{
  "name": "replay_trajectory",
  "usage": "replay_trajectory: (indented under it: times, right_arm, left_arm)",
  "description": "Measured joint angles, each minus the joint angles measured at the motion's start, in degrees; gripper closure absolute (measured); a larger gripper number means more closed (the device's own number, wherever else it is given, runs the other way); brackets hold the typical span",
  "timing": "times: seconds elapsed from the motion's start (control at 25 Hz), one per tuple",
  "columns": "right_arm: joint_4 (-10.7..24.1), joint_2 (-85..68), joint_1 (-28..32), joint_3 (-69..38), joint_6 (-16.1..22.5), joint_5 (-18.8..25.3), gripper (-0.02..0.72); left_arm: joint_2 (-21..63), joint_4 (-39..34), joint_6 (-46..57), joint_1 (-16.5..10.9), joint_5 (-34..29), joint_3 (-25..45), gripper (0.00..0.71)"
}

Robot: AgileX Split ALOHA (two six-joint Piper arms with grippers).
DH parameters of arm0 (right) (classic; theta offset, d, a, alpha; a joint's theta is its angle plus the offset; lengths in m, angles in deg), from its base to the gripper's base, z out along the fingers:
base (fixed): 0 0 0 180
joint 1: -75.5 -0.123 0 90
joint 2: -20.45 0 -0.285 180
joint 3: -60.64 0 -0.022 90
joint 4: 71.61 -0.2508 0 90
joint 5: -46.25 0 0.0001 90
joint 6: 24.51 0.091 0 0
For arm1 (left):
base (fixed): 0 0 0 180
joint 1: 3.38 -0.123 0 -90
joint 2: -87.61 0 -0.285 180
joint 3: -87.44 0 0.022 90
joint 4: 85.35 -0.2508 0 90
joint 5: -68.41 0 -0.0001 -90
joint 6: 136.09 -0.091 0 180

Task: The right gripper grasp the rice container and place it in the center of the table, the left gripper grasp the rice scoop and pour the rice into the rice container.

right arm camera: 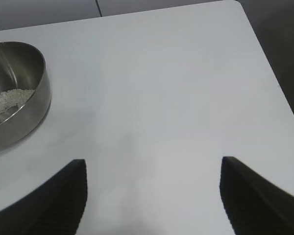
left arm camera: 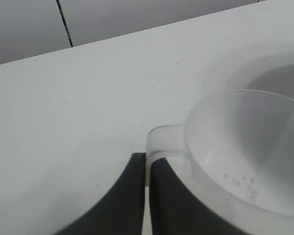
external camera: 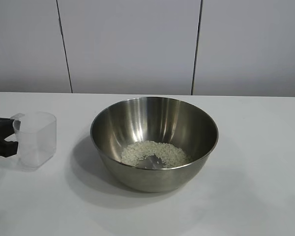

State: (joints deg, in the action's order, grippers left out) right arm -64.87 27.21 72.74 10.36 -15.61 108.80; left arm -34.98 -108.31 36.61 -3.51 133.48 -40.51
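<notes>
The steel rice container (external camera: 155,142) stands at the middle of the table with a heap of white rice (external camera: 155,153) in its bottom. It also shows in the right wrist view, container (right arm camera: 19,105) with rice (right arm camera: 7,101). The clear plastic rice scoop (external camera: 35,139) stands upright on the table left of it, empty but for a few grains (left arm camera: 242,183). My left gripper (external camera: 10,135) is shut on the scoop's thin handle (left arm camera: 161,142) at the table's left edge. My right gripper (right arm camera: 153,164) is open over bare table, away from the container.
The white table (external camera: 255,196) runs to a rounded far corner (right arm camera: 235,5) in the right wrist view. A grey panelled wall (external camera: 132,44) stands behind the table.
</notes>
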Motion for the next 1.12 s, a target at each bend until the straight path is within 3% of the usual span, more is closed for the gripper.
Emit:
replay_trajectory:
  times: [0.2, 0.56, 0.92, 1.12]
  right_arm:
    - [0.0, 0.0, 0.0, 0.0, 0.0, 0.0, 0.188]
    - [0.0, 0.0, 0.0, 0.0, 0.0, 0.0, 0.188]
    - [0.0, 0.0, 0.0, 0.0, 0.0, 0.0, 0.188]
    - [0.0, 0.0, 0.0, 0.0, 0.0, 0.0, 0.188]
  left_arm:
    - [0.0, 0.0, -0.3, 0.0, 0.1, 0.0, 0.681]
    - [0.0, 0.0, 3.3, 0.0, 0.1, 0.0, 0.445]
    - [0.0, 0.6, 3.5, 0.0, -0.8, 0.4, 0.424]
    - [0.2, 8.6, 3.6, 0.0, -0.4, 2.4, 0.413]
